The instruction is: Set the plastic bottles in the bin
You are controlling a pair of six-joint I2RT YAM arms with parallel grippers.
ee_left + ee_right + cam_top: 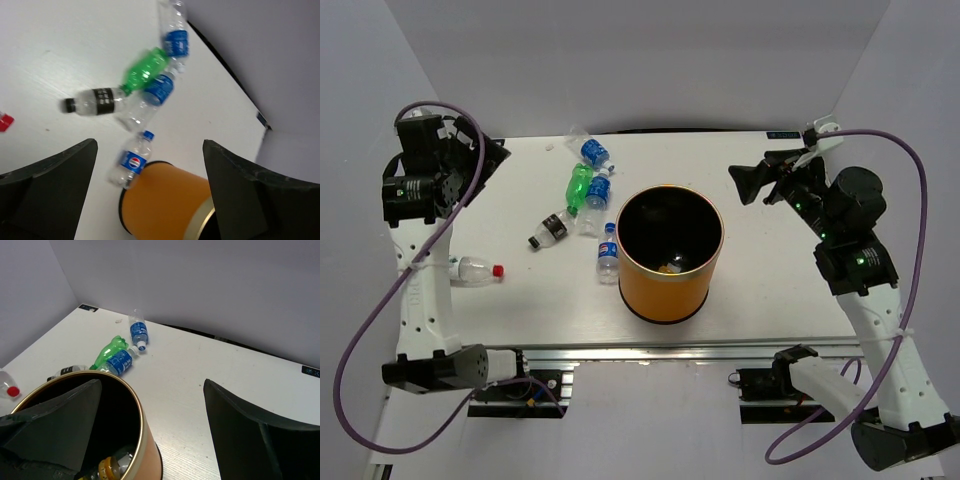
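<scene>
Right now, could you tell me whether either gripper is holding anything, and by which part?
Nothing is held: the left gripper and the right gripper are both open and empty.

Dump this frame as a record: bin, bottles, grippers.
bin: orange bin, upright, mid-table
in bin: yellow-capped item, likely a bottle
bottles on table: six, all left of bin
nearest bin: Pepsi bottle, beside its wall
cluster: green bottle, far blue-labelled bottle, near blue-labelled bottle, dark-capped bottle
outlier: red-capped bottle, far left
left gripper: open, empty
right gripper: open, empty, right of bin
</scene>
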